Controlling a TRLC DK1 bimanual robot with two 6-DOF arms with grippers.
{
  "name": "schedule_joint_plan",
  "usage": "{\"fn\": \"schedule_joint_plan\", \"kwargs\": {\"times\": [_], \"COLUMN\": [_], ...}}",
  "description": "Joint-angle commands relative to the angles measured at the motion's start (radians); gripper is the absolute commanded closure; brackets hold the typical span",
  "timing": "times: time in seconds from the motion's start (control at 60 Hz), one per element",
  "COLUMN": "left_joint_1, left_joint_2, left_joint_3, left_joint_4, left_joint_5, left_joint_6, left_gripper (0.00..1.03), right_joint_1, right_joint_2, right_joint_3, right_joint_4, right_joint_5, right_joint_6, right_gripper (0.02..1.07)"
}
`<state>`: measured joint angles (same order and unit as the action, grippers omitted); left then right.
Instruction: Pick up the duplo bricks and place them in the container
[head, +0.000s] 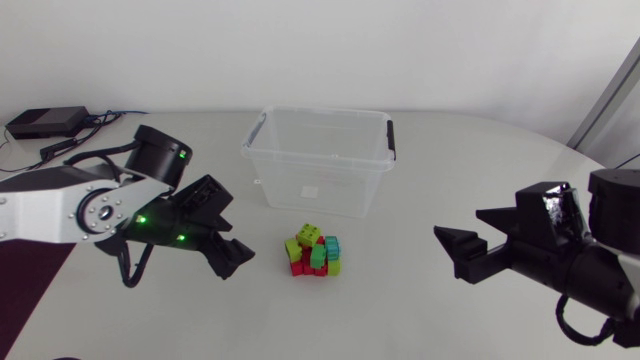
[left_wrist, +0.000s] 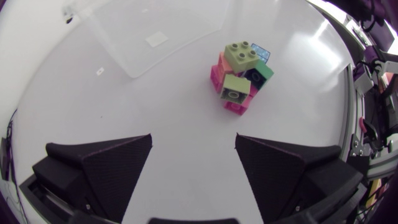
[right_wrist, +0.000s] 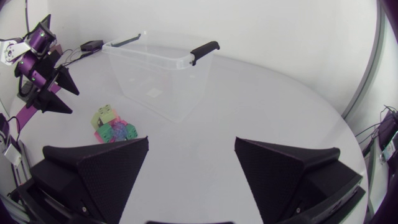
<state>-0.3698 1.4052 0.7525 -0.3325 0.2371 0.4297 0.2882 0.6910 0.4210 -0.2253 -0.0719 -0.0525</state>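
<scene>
While the duplo bricks (head: 314, 250) lie heaped on the table (head: 480, 150) just beside the container (head: 320, 187), left end effector (left_wrist: 193, 137) and right end effector (right_wrist: 191, 140) flank them, fingers apart, holding nothing, likely poised for a first grasp

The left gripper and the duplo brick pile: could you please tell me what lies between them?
Nothing: the left wrist view shows only bare table between the open left gripper and the duplo brick pile.
</scene>
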Motion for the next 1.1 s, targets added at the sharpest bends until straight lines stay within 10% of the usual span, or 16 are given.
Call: {"fn": "schedule_joint_plan", "kwargs": {"times": [0.0,0.367,0.967,1.083], "left_joint_1": [-0.006,-0.029,-0.115,-0.115], "left_joint_2": [0.057,0.152,0.290,0.322], "left_joint_3": [0.033,0.022,0.005,0.010], "left_joint_4": [-0.010,0.205,0.355,0.374], "left_joint_5": [0.056,0.169,0.179,0.179], "left_joint_6": [0.092,0.087,0.072,0.070], "left_gripper": [0.08,0.09,0.12,0.27], "right_joint_1": [0.005,0.081,0.247,0.261], "right_joint_2": [0.067,0.197,0.387,0.415], "right_joint_3": [0.061,0.084,0.147,0.151], "right_joint_4": [-0.028,-0.080,-0.011,0.001], "right_joint_5": [-0.012,-0.043,-0.094,-0.094], "right_joint_6": [0.008,-0.326,-0.320,-0.314], "right_gripper": [0.07,0.07,0.10,0.10]}}
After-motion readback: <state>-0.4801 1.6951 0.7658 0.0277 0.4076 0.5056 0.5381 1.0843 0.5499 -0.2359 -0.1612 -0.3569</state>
